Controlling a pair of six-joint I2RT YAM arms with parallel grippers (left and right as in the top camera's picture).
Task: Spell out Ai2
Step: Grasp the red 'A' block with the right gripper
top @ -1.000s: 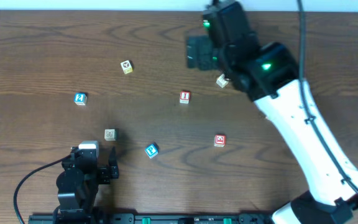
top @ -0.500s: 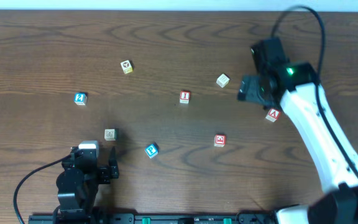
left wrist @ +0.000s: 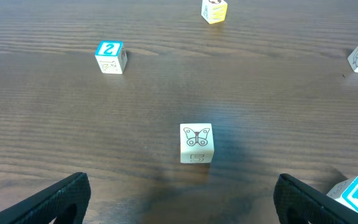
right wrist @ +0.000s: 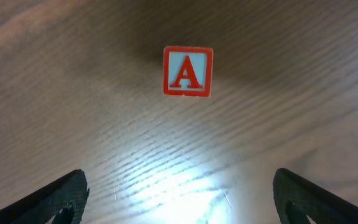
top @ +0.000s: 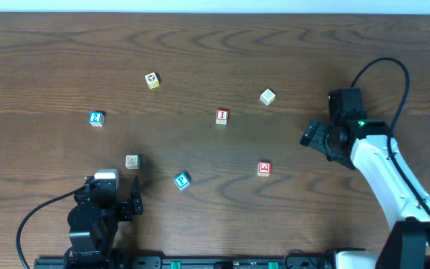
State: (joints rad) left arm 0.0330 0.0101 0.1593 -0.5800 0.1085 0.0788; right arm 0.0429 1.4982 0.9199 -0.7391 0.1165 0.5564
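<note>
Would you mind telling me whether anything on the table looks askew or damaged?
Nothing looks damaged or spilled. Four blocks do sit turned askew to the grain of the table: the yellow block, the cream block, the P block and the A block.

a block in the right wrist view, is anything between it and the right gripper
Nothing visible. The A block lies alone on the bare table, straight ahead of the open right gripper, with only wood grain between them.
</note>
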